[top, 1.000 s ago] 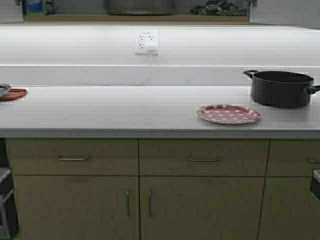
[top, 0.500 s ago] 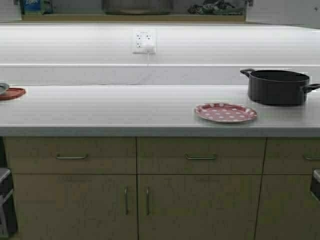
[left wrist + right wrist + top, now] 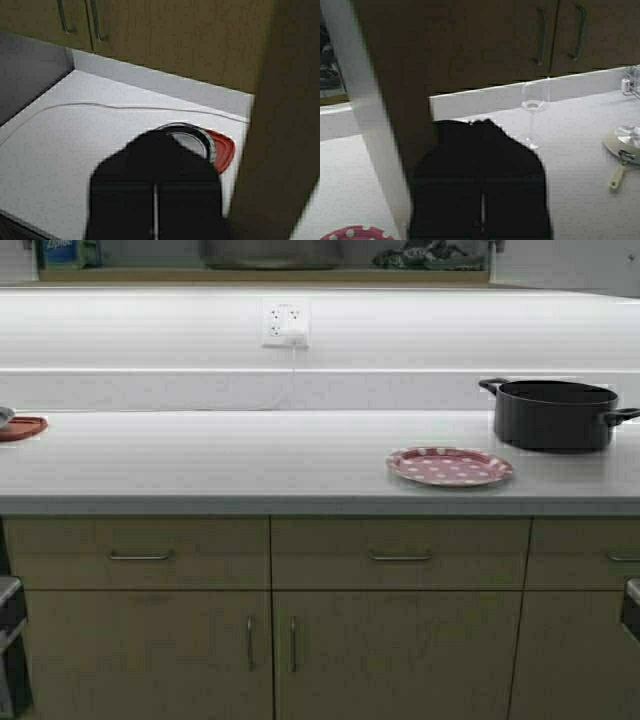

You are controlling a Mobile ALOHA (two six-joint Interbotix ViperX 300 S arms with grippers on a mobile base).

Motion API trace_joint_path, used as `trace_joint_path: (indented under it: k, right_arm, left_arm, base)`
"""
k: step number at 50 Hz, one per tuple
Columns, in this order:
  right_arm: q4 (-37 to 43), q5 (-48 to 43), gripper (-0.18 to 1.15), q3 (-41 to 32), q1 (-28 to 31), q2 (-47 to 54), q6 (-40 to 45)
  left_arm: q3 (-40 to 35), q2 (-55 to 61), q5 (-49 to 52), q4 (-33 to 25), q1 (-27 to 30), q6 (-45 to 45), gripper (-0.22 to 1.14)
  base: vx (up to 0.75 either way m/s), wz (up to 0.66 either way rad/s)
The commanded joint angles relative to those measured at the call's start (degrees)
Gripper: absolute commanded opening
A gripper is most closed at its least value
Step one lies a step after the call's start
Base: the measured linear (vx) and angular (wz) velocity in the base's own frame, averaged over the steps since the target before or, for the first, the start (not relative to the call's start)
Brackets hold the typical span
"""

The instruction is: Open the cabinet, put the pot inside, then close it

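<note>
Up at the cabinet (image 3: 280,125), left gripper (image 3: 155,200) is staying pinched shut, empty; the pot (image 3: 270,252) is already sitting inside; right gripper (image 3: 481,210) likewise clenched. Base is creeping (counter (image 3: 250,455) sliding leftward since a second ago), so probably only door-closing is remaining.

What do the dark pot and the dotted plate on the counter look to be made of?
The dark pot: likely metal with a matte near-black coating, no shine visible. The dotted plate: red with white dots, thin rim, possibly ceramic or melamine; the look leaves it open.
</note>
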Motion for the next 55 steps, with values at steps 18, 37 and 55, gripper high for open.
trace_joint_path:
  k: [18, 37, 55]
  right_arm:
    - [-0.4, -0.2, 0.07, 4.2, 14.4, -9.3, -0.2]
    - [-0.1, -0.3, 0.07, 29.2, 22.5, -28.7, 0.4]
    - [0.3, -0.5, 0.07, 37.2, 29.0, -35.0, 0.9]
  left_arm:
    - [19.2, -21.0, -2.4, -0.1, -10.5, -0.1, 0.03]
    - [40.0, -37.4, -5.9, 0.3, -20.8, 0.8, 0.03]
    - [30.4, -27.8, -6.2, 0.4, -22.6, 1.1, 0.03]
  base:
    - [0.0, 0.0]
    - [0.0, 0.01]
    - [0.02, 0.0]
